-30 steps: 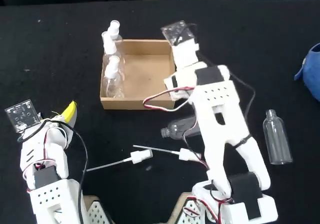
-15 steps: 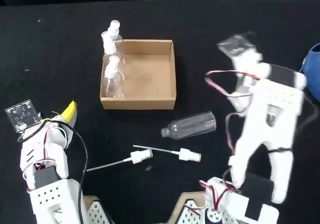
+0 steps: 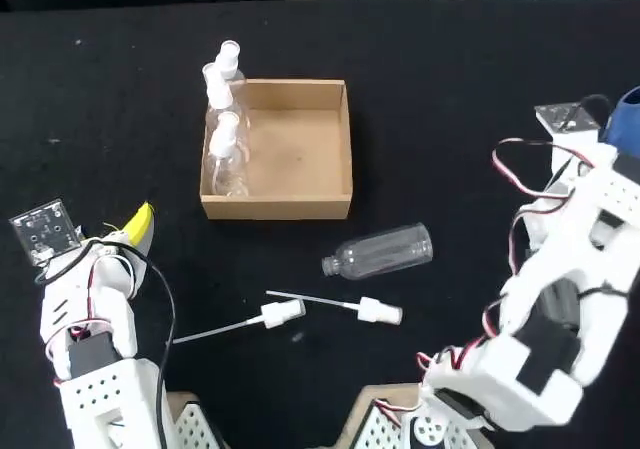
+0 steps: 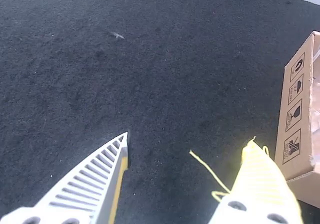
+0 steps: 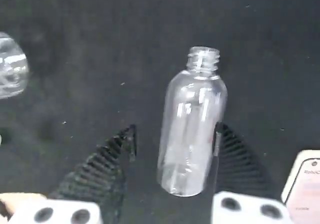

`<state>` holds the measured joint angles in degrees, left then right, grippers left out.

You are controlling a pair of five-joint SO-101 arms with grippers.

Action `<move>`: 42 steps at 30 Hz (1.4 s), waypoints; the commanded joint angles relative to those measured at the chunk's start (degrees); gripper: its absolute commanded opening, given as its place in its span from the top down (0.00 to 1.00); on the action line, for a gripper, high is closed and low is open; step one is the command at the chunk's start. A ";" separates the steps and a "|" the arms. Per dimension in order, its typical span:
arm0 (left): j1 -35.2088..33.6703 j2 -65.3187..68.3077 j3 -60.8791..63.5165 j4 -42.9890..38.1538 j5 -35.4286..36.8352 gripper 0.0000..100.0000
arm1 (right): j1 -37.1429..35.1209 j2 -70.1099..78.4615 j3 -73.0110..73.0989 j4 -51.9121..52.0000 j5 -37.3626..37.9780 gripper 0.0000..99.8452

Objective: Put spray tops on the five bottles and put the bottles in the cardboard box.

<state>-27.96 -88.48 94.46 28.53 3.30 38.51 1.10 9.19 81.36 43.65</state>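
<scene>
R claw (image 5: 175,128) part open astride clear capless bottle (image 5: 192,109) w/ threaded neck.

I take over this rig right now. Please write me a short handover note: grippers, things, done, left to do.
Left gripper: open, over bare table beside the cardboard box.
Right gripper: part open, an uncapped bottle lying between its fingers.
Done: three capped bottles in the box.
To do: a second uncapped bottle and two spray tops lie on the table; cap both, box both.
</scene>
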 commanded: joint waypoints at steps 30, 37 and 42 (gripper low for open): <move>-0.13 -0.79 -0.57 -1.14 -0.09 0.76 | 2.64 22.73 -16.84 -2.90 2.99 0.97; 0.04 -0.79 -0.57 -1.14 -0.09 0.76 | 5.80 22.46 -19.65 -7.30 3.52 0.99; 0.13 -0.79 -0.57 -1.14 -0.09 0.76 | 8.00 16.57 -13.05 -8.62 1.85 0.99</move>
<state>-27.96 -88.48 94.46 28.53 3.30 44.84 24.04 -6.20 74.07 46.20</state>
